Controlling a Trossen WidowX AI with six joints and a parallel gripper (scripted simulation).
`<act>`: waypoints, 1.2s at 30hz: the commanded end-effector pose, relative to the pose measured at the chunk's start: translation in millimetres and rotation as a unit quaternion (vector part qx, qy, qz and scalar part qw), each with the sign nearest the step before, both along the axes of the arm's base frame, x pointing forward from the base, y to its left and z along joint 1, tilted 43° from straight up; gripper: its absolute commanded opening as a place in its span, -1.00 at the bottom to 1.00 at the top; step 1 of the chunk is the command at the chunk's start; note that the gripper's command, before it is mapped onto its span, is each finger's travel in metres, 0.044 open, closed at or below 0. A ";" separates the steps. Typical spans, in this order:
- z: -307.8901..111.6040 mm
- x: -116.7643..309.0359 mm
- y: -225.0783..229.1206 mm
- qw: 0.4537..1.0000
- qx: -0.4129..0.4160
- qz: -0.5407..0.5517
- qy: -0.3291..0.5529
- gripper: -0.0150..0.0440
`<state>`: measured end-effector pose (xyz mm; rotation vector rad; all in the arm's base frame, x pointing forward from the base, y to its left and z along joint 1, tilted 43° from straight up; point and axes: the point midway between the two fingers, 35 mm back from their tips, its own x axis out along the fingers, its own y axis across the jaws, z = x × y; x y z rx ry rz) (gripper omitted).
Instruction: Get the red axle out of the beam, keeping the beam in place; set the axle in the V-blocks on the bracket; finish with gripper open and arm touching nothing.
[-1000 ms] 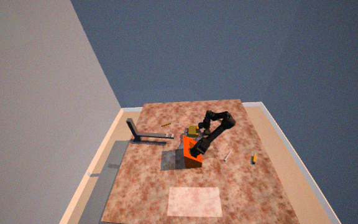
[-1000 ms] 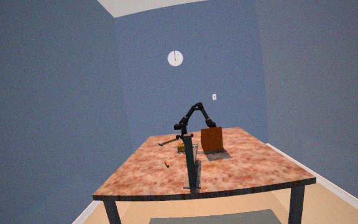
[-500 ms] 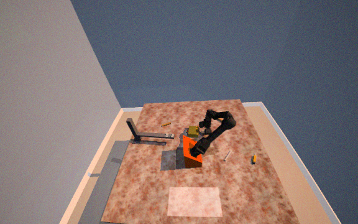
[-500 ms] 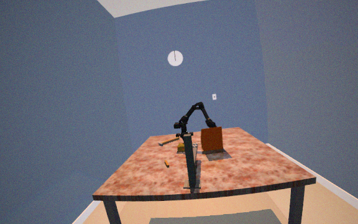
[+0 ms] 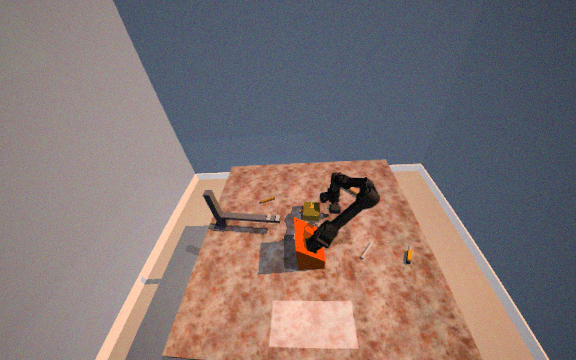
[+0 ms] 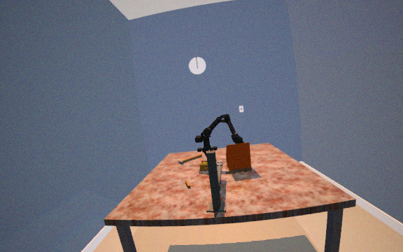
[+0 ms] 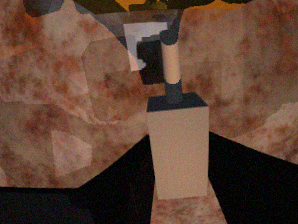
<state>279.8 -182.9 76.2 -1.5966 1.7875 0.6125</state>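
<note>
Axle [image 7: 178,150] looks stiff and light; the pincer [image 5: 334,209] [image 6: 207,150] [image 7: 176,139] squeezes its fat end, a good place to hold.

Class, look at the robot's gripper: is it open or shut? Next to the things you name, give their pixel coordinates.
Shut on something: the gripper [image 5: 334,210] [image 6: 207,151] [image 7: 176,139] has a pale block [image 7: 178,150] between its dark fingers in the wrist view.

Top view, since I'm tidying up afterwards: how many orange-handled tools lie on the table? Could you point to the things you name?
3: one [image 5: 267,200] [image 6: 187,183] beyond the bracket's left; one [image 5: 353,191] [image 6: 192,158] partly behind the arm; one [image 5: 409,256] near the right edge. Others may be hidden.
</note>
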 end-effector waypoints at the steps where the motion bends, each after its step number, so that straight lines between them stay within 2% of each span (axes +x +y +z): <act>1: 5.3 0.9 3.5 1.000 -0.002 -0.002 -0.002 -0.49; 17: 21.3 1.7 23.1 1.000 -0.003 -0.002 -0.002 -0.49; 27: 13.3 -16.3 34.6 1.000 -0.002 -0.002 -0.001 -0.49; 36: 5.3 -15.4 27.7 1.000 -0.002 -0.002 -0.001 -0.49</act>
